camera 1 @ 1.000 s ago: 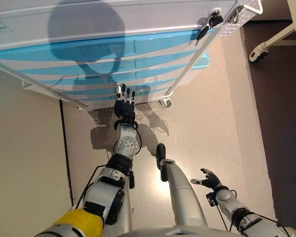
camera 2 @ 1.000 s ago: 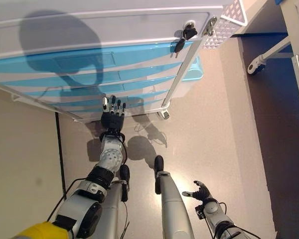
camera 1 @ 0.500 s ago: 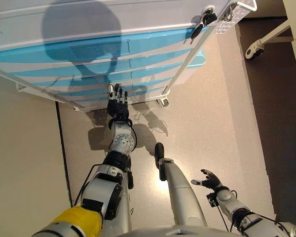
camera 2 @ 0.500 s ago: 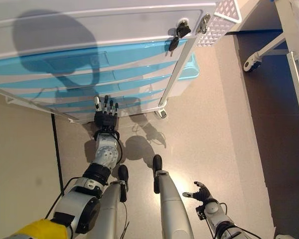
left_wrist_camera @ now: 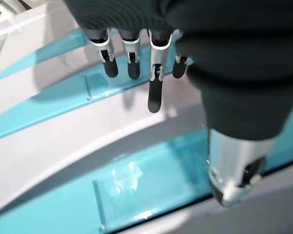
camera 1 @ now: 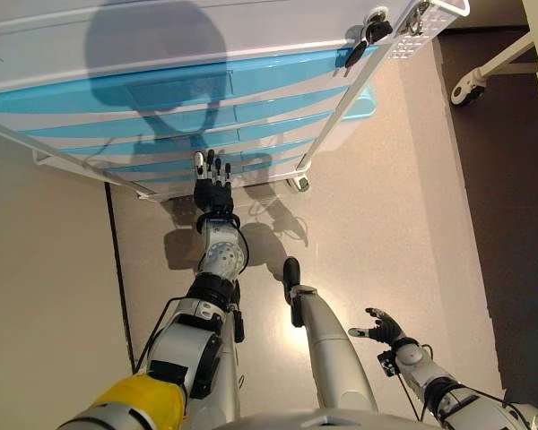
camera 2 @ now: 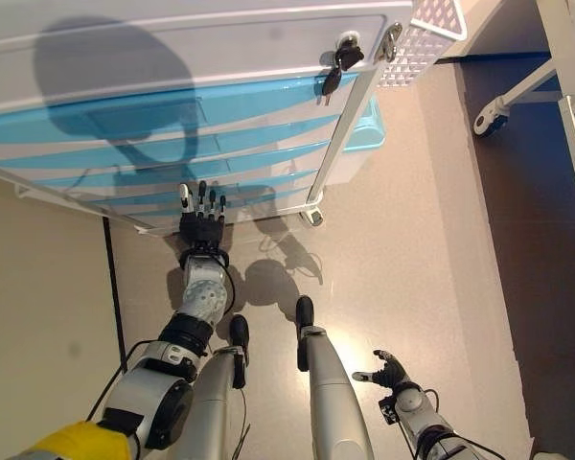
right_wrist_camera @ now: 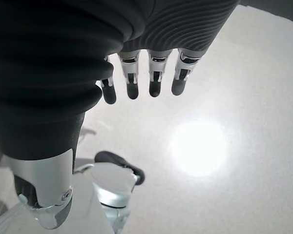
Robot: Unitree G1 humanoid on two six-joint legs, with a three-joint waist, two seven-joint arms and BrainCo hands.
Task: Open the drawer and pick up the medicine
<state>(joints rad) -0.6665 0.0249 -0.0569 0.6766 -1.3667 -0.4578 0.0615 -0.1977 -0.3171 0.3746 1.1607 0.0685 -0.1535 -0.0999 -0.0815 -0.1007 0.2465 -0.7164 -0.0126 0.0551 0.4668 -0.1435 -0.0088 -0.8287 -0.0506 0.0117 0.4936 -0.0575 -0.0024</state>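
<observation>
Closed drawer (left_wrist_camera: 136,180) just beyond left hand (camera 1: 214,190) fingers (left_wrist_camera: 155,95)

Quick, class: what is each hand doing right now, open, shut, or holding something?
Left hand: open, fingers straight, reaching at the blue drawers, holding nothing.
Right hand: open, relaxed, empty, low over the floor.

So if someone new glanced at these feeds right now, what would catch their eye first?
Probably the white cabinet with its stack of blue drawers, all shut, filling the top of the head views, with keys hanging at its top right corner. Next, the left hand stretched out straight-fingered at the lower drawers, by the cabinet's base. The right hand hangs open and empty over the floor at lower right.
</observation>
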